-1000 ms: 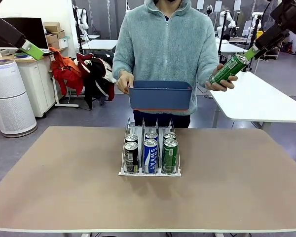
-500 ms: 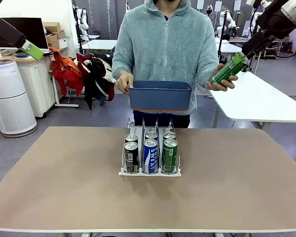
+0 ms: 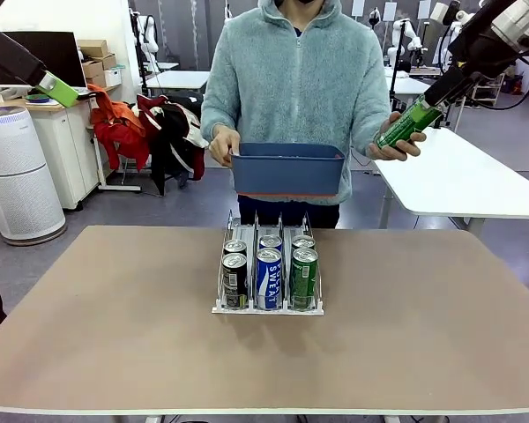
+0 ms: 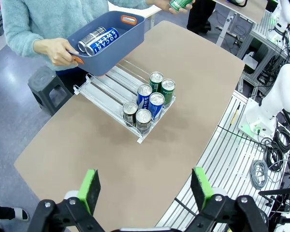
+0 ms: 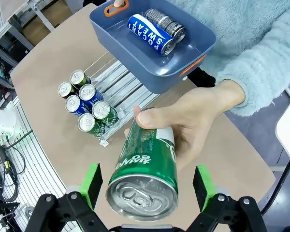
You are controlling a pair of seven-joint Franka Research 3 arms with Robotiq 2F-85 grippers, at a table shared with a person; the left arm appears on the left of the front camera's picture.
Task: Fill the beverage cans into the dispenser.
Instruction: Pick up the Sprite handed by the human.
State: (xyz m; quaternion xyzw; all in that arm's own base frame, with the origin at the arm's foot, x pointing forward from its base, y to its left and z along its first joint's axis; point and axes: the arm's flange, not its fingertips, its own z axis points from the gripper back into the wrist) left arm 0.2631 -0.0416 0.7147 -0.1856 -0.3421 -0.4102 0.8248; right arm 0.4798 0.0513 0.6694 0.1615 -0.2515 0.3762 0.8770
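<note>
Right pincer [image 5: 147,187], released, brackets the green can [image 5: 145,159] at lower centre; clenching off-centre could knock it from the hand [image 5: 198,121].

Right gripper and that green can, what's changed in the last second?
The right gripper moved down and toward the picture's left in the front view, its tips kept at the top of the green can, jaws open either side, nothing gripped. The person's hand still holds that can. The left gripper, the blue bin and the dispenser with its six cans stayed put.
</note>
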